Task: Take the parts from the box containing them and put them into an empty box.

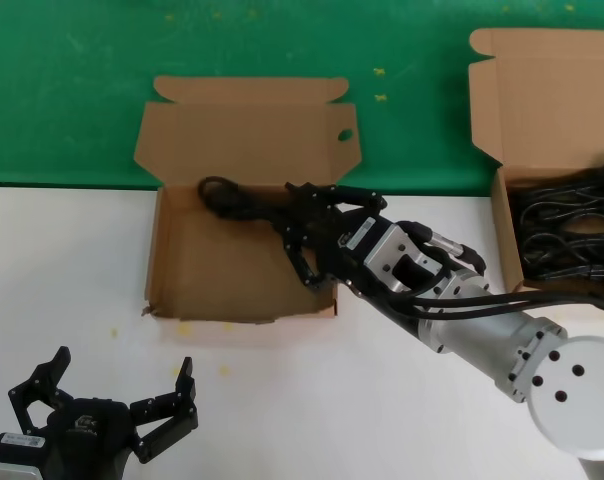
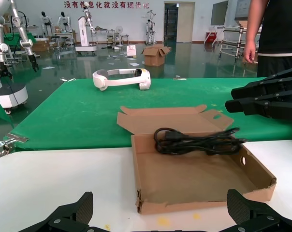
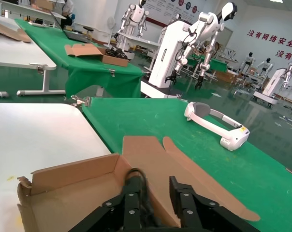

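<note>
A looped black cable [image 2: 197, 141] is dropping into an open cardboard box [image 2: 204, 181] on a white bench [image 2: 59, 179]. The right claw [image 2: 262, 99] hovers over the box.

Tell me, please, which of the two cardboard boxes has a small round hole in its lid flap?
The box on the left, with the right tool over it; its flap shows a hole near one corner. The box on the right, full of cables, has a plain flap.

Your head camera looks down from above. Your wrist cameras sit low and close, both seeing the holed-lid box [image 2: 199, 179].
</note>
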Robot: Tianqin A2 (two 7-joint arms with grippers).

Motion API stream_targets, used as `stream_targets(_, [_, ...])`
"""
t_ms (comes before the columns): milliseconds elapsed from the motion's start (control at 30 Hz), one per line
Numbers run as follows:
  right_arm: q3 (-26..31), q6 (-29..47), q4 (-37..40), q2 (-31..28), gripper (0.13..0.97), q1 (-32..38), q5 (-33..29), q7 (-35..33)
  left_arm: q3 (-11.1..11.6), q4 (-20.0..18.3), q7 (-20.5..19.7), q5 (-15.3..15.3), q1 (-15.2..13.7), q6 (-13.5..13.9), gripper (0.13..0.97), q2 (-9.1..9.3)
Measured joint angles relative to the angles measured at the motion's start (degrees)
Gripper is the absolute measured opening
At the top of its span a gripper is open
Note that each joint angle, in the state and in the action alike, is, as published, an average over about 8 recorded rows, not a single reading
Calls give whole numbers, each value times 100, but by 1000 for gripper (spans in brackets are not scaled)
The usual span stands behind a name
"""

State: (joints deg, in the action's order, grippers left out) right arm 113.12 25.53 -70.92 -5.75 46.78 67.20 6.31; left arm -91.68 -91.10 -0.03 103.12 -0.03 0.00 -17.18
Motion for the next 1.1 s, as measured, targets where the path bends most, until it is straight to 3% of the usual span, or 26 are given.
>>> stream_targets(367, [-71,30,-71,-18,340,-40,-113,105,0,0,0,0,0,0,966,0])
stream_targets(933, [-76,30,-73,-18,727,-43,-121,113,0,0,0,0,0,0,966,0])
stream_targets(1100, [-76,30,-73,-18,800,-43,-121,113,0,0,0,0,0,0,966,0])
